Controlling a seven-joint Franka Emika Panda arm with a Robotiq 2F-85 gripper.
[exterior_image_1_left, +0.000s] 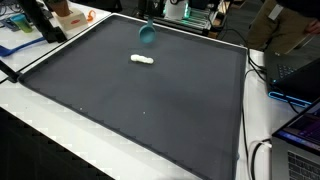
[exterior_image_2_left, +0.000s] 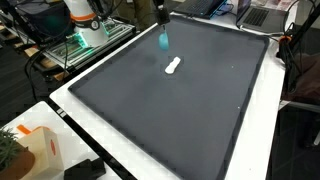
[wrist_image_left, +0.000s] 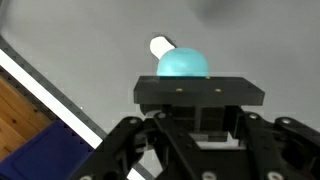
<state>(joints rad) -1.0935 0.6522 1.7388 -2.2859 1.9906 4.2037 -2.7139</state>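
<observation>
Since the teal rounded object (exterior_image_1_left: 147, 37) (exterior_image_1_left: 148, 31) hangs clear of the black mat (exterior_image_1_left: 150, 115), right beneath the claw, I read the claw as closed on it, with the jaws drawn in close around its upper part. Both exterior views show it suspended at the end of the dark fingers, over the part of the mat near the edge that sits at the top of those pictures. In the wrist view its teal dome (wrist_image_left: 183, 63) fills the space just past the claw's black body, so I cannot see the fingertips themselves there. The relation I watch most is with the small white stick-shaped piece (exterior_image_1_left: 143, 60). It lies flat on the mat, apart from the teal object, and it is offset from the claw toward the mat's middle. As far as I can judge from an exterior view (exterior_image_2_left: 173, 66), its long axis runs roughly crosswise to the line from the claw to it. In the wrist view only one rounded end (wrist_image_left: 160, 46) peeks out beside the dome. The mat covers most of the white desk (exterior_image_1_left: 30, 125), and a laptop (exterior_image_1_left: 300, 135) sits off the mat's side, well apart from the claw.
</observation>
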